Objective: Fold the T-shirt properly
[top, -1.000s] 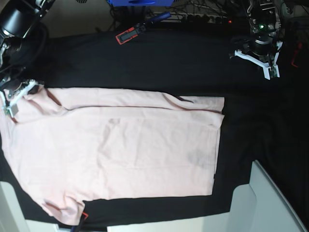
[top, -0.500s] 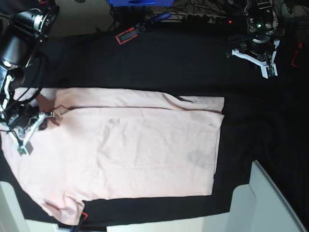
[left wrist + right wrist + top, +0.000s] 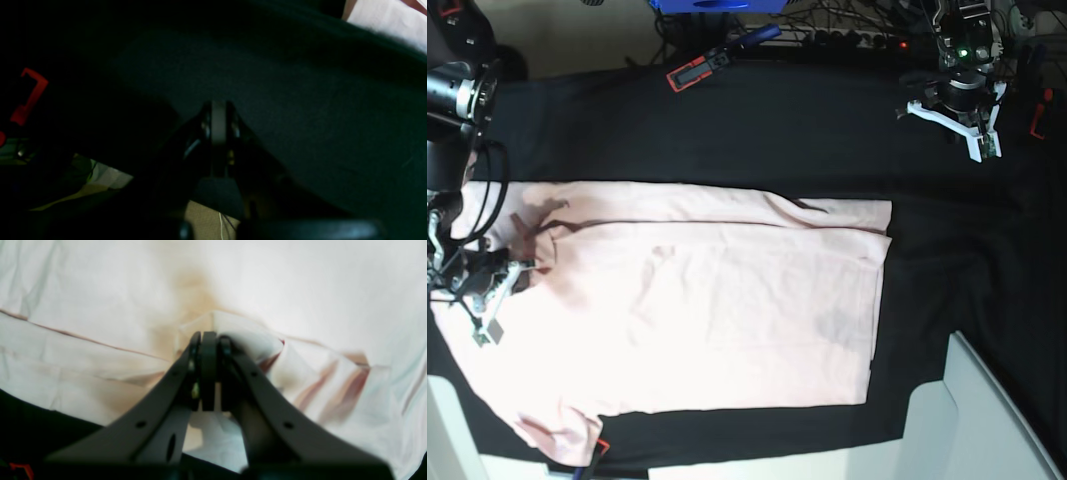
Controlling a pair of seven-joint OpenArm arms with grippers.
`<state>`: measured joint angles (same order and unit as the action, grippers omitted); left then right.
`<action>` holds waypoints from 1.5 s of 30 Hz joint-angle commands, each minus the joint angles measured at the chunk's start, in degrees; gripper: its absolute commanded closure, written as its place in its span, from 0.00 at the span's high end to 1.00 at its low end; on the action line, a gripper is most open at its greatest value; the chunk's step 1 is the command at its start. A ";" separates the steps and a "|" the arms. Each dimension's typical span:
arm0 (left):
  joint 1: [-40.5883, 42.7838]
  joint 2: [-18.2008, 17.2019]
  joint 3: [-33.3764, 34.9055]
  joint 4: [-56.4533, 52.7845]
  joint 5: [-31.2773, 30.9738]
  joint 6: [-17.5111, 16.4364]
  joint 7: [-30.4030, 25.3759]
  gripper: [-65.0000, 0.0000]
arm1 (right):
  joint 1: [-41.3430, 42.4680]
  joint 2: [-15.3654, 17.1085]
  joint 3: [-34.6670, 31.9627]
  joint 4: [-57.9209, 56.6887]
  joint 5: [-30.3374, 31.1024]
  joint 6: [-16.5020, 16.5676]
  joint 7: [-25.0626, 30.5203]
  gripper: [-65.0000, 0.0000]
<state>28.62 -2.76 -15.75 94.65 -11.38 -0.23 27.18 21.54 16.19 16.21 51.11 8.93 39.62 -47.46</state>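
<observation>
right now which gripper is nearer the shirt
Right. The right gripper is on the shirt at its sleeve end, fingers shut on a pinch of the fabric. The left gripper hangs over the black cloth at the far corner, off the shirt.

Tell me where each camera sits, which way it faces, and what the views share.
Base: overhead, looking down on the black table cloth and the T-shirt; right hand at the picture's left, left hand at top right.
Left wrist: on the left arm, facing along its shut left hand over the cloth; a pale strip, perhaps the shirt, shows at top right.
Right wrist: on the right arm, facing along the right hand, shut on a pinched fold of T-shirt.
Shared: base and right wrist both show that grip.
</observation>
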 commanded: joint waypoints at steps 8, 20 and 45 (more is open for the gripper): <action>0.43 -0.44 -0.47 1.04 0.17 0.10 -1.03 0.00 | 4.79 0.91 -5.79 -2.98 0.79 0.38 6.54 0.00; 0.43 -0.44 -0.12 1.04 -0.01 0.10 -1.03 0.00 | 4.88 0.91 -8.25 -3.07 -4.84 0.38 20.17 0.23; -0.01 0.79 0.06 1.04 0.08 0.10 -1.11 0.00 | -0.75 -1.64 17.42 0.10 -0.88 0.38 5.84 0.48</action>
<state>28.49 -1.43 -15.44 94.65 -11.53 -0.27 27.20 19.40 13.47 33.47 50.30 7.22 39.62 -42.24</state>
